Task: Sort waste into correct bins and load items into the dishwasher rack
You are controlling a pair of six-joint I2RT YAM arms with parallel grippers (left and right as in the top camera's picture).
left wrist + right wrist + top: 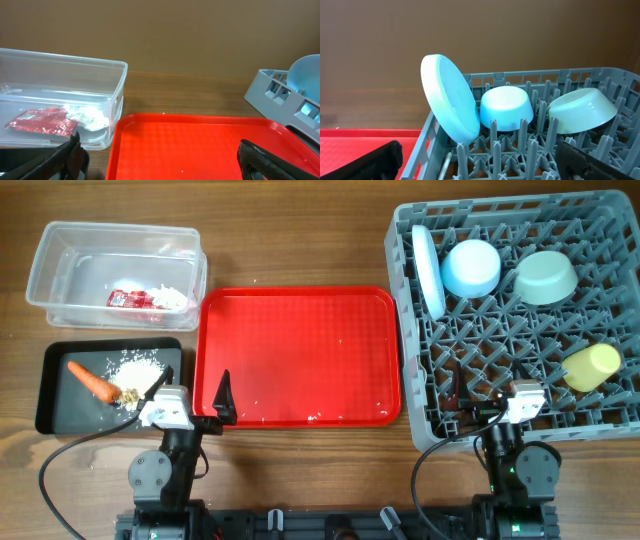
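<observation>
The grey dishwasher rack (400, 330) at the right holds the light blue plate (428, 270) on edge, the light blue bowl (471, 267), the mint-green bowl (545, 277) and the yellow cup (592, 367). The right wrist view shows the plate (450, 97) and both bowls. The clear tub (45, 260) holds the red wrapper (128, 298) and white tissue (172, 298). The black tray (52, 395) holds the carrot (92, 380) and rice (135, 370). My left gripper (193, 392) is open and empty, straddling the red tray's left edge. My right gripper (492, 395) is open and empty over the rack's front. The spoon cannot be made out.
The big red serving tray (300, 360) lies between the bins and the rack, with only a few tiny crumbs on it. The left wrist view shows the tub (65, 57) with the wrapper (42, 121), and the red tray (200, 145) ahead.
</observation>
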